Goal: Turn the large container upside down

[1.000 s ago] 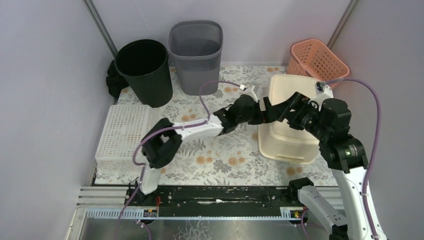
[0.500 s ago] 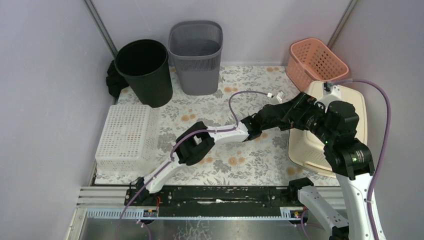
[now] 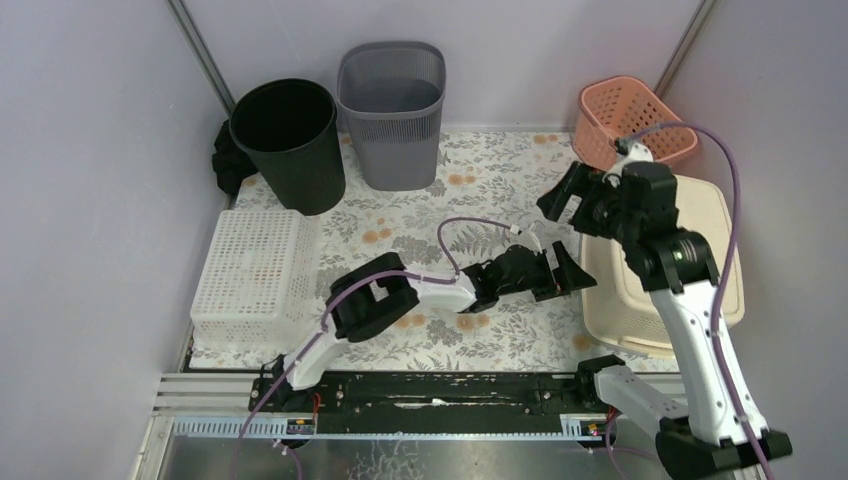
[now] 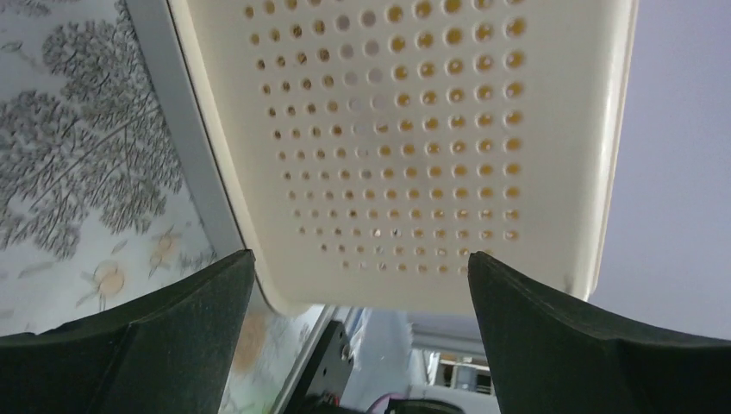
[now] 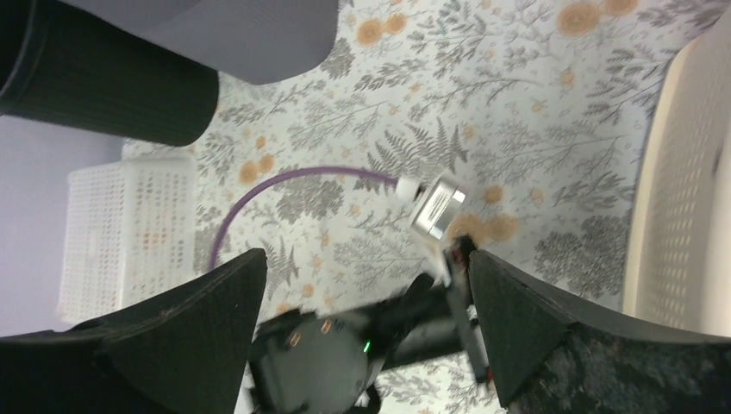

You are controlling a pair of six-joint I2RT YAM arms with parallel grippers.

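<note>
Since 1.0 s ago the cream container (image 3: pixel 690 225) has gone from propped and tilted between both arms to lying low at the right wall, and both grippers have come off it. It now looks base-up: a smooth unbroken panel faces the top camera, the walls flare downward, and the left wrist view shows the rim meeting the floral mat (image 3: pixel 440 210). Judgement: the flip itself appears done, and this is the release step. Next move is to pull both arms clear without nudging the container, then check that the rim sits flat all round. Far left of the container is a white lattice crate (image 3: pixel 255 270), rigid and rectangular. Behind that stand a glossy black round bin (image 3: pixel 290 140) and a grey ribbed bin (image 3: pixel 392 110). Left gripper (image 3: pixel 570 275) is just beside the container's near-left wall, jaws wide and empty, facing thin plastic perforated with rows of small round holes. Right gripper (image 3: pixel 560 200) hangs above the container's left edge, jaws also spread wide, nothing held. Behind the container is a salmon mesh basket (image 3: pixel 630 120).
</note>
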